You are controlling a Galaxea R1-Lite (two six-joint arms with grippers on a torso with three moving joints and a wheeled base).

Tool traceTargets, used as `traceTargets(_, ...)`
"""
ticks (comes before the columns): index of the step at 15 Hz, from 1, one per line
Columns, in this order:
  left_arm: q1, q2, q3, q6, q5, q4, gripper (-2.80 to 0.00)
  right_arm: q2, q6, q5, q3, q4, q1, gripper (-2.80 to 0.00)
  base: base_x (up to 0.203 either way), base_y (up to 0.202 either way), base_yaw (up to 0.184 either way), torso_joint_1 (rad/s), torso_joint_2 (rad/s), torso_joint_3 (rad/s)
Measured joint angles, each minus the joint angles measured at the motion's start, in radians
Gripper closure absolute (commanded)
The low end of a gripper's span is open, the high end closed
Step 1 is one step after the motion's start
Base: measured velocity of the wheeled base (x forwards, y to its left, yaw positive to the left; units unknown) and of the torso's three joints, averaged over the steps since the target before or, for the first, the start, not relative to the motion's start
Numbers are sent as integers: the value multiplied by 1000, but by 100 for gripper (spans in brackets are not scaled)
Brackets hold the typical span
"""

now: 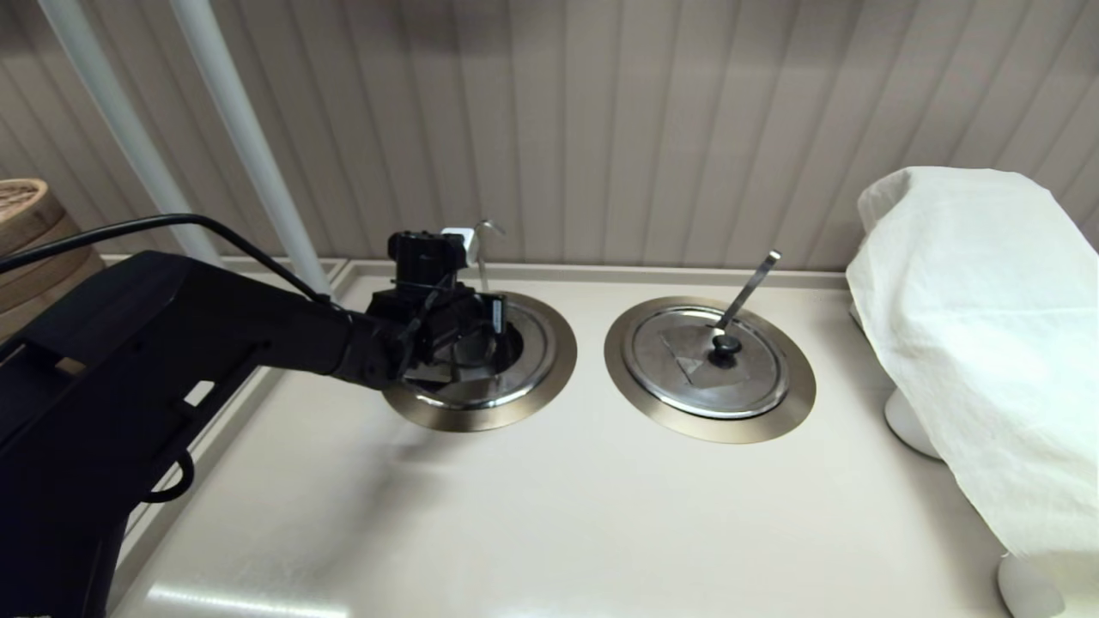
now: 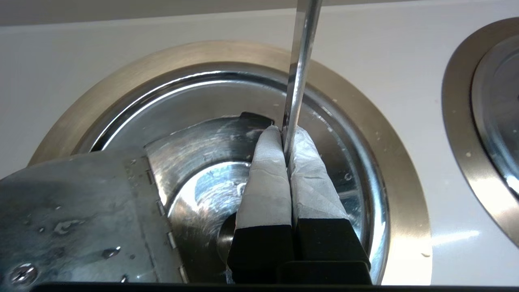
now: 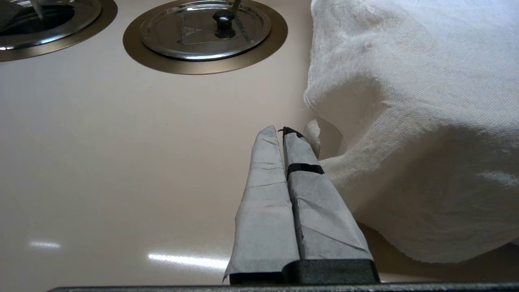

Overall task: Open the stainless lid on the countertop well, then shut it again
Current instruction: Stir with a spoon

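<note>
The stainless lid point(image 1: 455, 382) point(image 2: 194, 154) sits askew and tilted over the countertop well point(image 1: 549, 378) point(image 2: 405, 194), leaving a dark opening on the well's right side. Its hinged flap fills the near corner of the left wrist view, and its black knob point(image 2: 224, 242) peeks out under one finger. My left gripper point(image 1: 494, 322) point(image 2: 286, 132) hangs over the well with its fingers shut. The thin hook-tipped ladle handle point(image 1: 482, 249) point(image 2: 302, 61) runs down to the fingertips; whether it is pinched I cannot tell. My right gripper point(image 3: 282, 132) is shut and parked well above the counter beside the white cloth.
The twin lid point(image 1: 687, 378) point(image 3: 194, 36) with its flat ladle handle point(image 1: 749, 287) covers the right well. A white cloth point(image 1: 987, 326) drapes something at the counter's right. A bamboo steamer point(image 1: 26, 232) and two white poles point(image 1: 249, 146) stand at the left.
</note>
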Motion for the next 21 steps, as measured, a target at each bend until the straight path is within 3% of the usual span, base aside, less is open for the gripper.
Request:
traceTargets(3, -21, 58, -101, -4, 20, -4, 0, 0, 0, 0, 0, 0, 0, 0, 0, 0, 0, 0, 0, 0)
traceTargets(5, -23, 106, -175, -3, 69, 0, 0, 0, 0, 0, 0, 0, 0, 0, 0, 0, 0, 0, 0, 0)
traceTargets(7, -8, 129, -192, 4, 95, 3, 0, 0, 0, 0, 0, 0, 0, 0, 0, 0, 0, 0, 0, 0)
traceTargets(14, 45, 34, -25, 55, 82, 8, 0, 0, 0, 0, 0, 0, 0, 0, 0, 0, 0, 0, 0, 0)
traceTargets(17, 28, -11, 46, 60, 37, 11, 0, 0, 0, 0, 0, 0, 0, 0, 0, 0, 0, 0, 0, 0)
traceTargets(21, -9, -24, 47, 58, 18, 34, 0, 0, 0, 1, 0, 0, 0, 0, 0, 0, 0, 0, 0, 0)
